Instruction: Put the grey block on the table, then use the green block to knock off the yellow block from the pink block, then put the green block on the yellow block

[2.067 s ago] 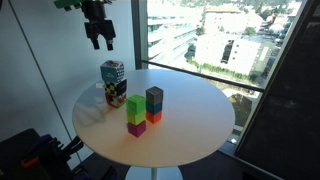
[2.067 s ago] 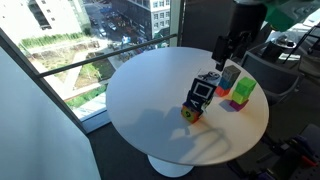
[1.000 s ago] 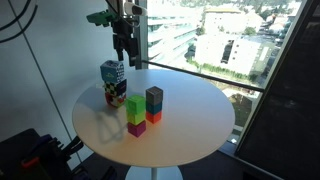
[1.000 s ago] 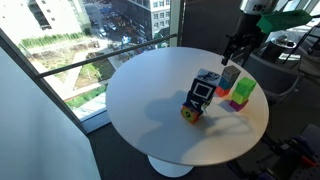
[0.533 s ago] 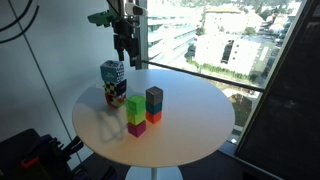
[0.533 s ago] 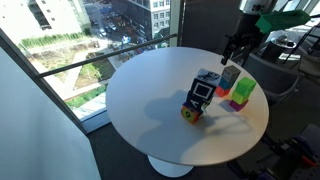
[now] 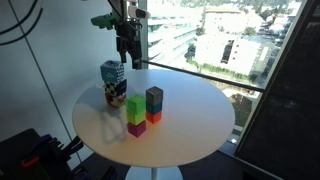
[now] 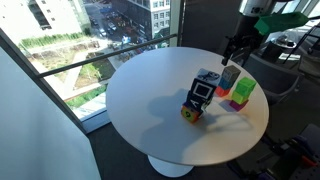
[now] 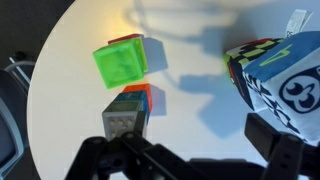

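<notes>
The small dark-grey cube [image 7: 154, 95] sits on top of a short stack near the centre of the frame, with an orange-red cube [image 7: 153, 117] at the base; it has not yet been set on the round pale beige table [image 7: 195, 120]. Just beside it stands the second stack, undisturbed: bright lime-green cube [image 7: 135, 103] on small yellow cube [image 7: 135, 116] on magenta-pink cube [image 7: 135, 128]. A tall stack of multicoloured patterned cubes [image 7: 112, 82] stands to the left. The Robotiq gripper [image 7: 125, 58] has shifted rightward along the upper frame over two seconds and has barely moved in the last second; it hangs well above the blocks. In the wrist view its fingers [image 9: 100, 160] are spread wide, empty. Judgement: approach phase; descent onto the small dark-grey cube remains
</notes>
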`<state>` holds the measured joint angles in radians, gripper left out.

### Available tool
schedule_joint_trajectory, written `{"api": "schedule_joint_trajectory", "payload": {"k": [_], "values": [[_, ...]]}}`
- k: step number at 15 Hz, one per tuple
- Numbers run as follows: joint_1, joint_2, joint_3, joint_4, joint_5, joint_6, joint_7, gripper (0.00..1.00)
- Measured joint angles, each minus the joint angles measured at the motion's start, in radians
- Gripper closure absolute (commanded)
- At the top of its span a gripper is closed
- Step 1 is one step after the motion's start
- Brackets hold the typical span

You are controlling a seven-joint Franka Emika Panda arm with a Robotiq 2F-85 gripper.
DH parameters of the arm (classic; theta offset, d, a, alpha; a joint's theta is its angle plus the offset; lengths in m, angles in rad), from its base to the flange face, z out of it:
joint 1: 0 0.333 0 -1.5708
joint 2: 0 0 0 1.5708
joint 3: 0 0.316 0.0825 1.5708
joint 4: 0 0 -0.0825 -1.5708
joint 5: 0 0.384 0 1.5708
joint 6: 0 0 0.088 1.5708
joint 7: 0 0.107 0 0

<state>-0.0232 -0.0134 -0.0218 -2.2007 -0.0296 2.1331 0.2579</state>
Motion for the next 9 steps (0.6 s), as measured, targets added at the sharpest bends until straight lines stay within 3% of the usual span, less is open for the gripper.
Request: {"api": "schedule_joint_trajectory", "payload": {"k": [9], "values": [[-0.022,0.091,-0.040,0.038,-0.001,0.056,-0.007,0.00]]}}
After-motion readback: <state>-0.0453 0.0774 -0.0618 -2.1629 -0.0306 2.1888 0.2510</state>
